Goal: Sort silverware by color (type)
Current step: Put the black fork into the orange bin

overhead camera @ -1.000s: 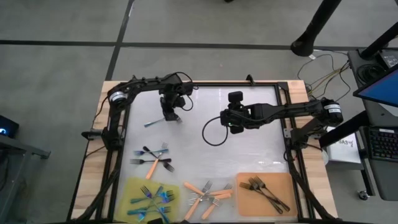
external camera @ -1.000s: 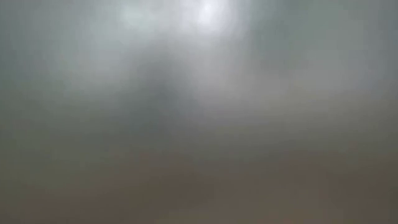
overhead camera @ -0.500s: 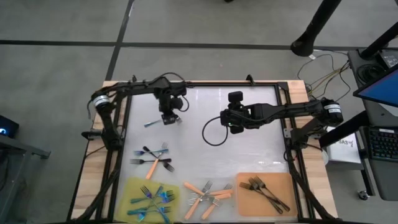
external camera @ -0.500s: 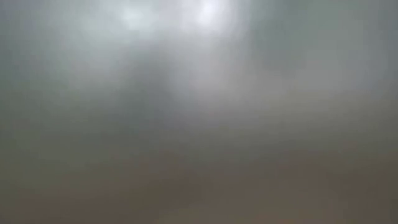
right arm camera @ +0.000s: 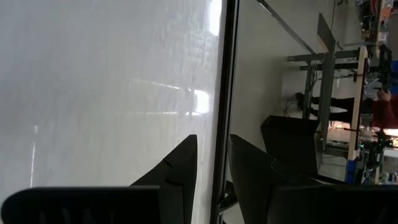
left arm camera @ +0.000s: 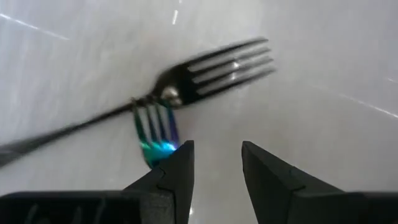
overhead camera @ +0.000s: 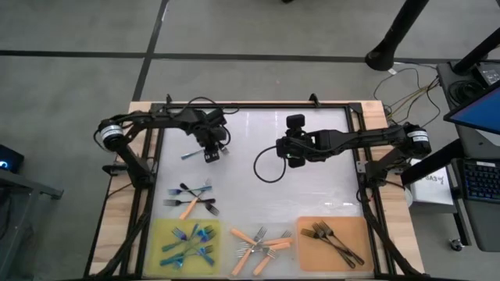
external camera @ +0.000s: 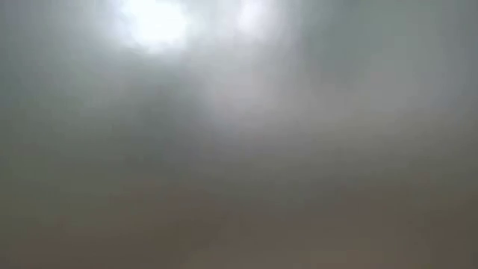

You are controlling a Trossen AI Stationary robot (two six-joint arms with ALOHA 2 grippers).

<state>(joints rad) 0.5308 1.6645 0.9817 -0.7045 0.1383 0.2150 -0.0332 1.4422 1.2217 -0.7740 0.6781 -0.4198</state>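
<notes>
Beneath my matt black plastic gripper (left arm camera: 214, 177), a glossy iridescent metal fork (left arm camera: 157, 130) crosses a polished dark one (left arm camera: 205, 68) on the smooth white worktop (left arm camera: 323, 56).

Yellow mat (overhead camera: 160, 234), orange mat (overhead camera: 361, 234), laptop (overhead camera: 478, 109)

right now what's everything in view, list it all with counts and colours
blue-teal forks: a pile, count unclear, iridescent, on the yellow-green mat
yellow-green mat: one, near left corner of the table
orange-handled forks: several, silver tines, near edge at the middle
dark forks: a few, grey-black, on the orange mat
orange mat: one, near right corner
mixed forks: small unsorted cluster, left side, above the yellow-green mat
two crossed forks: one dark, one blue-teal, under the left gripper
black cable: one loop, table middle
table: one, white top, wooden edge
left gripper: fingers open, empty, just above the crossed forks
right gripper: fingers apart, empty, over the table middle
</notes>
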